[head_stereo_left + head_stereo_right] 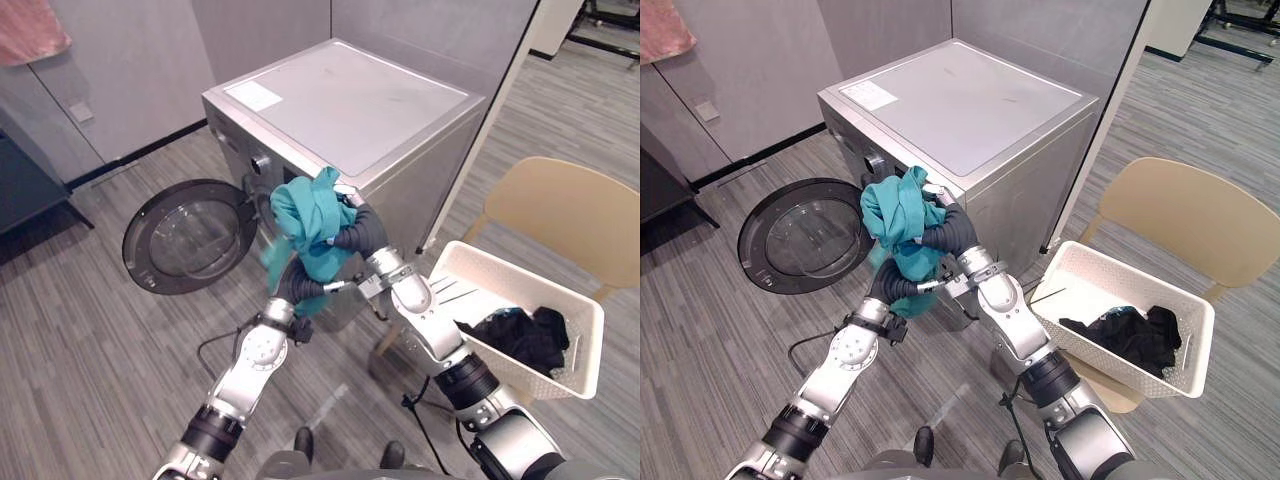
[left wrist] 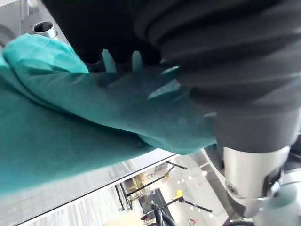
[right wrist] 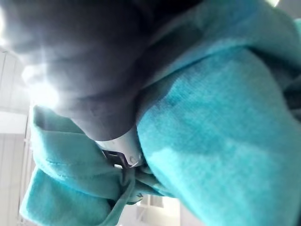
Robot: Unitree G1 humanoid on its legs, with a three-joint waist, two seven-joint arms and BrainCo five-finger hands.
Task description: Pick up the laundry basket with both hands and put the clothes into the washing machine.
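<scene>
Holding a teal garment (image 1: 312, 215) up between both hands is where I have the rig now. My left hand (image 1: 297, 283) is under the bundle and my right hand (image 1: 362, 232) is against its far side, with cloth against both dark covers. Both wrist views show teal fabric pressed close against the covers. How each hand grips is buried in the cloth, so I cannot tell whether either one is clamped on the garment or only bearing it.

The washing machine (image 1: 350, 100) stands just beyond the hands. Its round door (image 1: 190, 237) is swung open, off to the left of my left hand. I think the drum mouth sits right behind the bundle, but the garment covers it and I cannot make out how near the cloth is to it.

As I judge it, the task is somewhere in the middle. The laundry basket (image 1: 588, 350) is parked on a tan chair (image 1: 570, 210), well off to the right of my right hand, so the carrying looks done. This one piece is out but not yet in the drum. A heap of dark clothes (image 1: 520, 335) lies in the basket, so more trips remain.
</scene>
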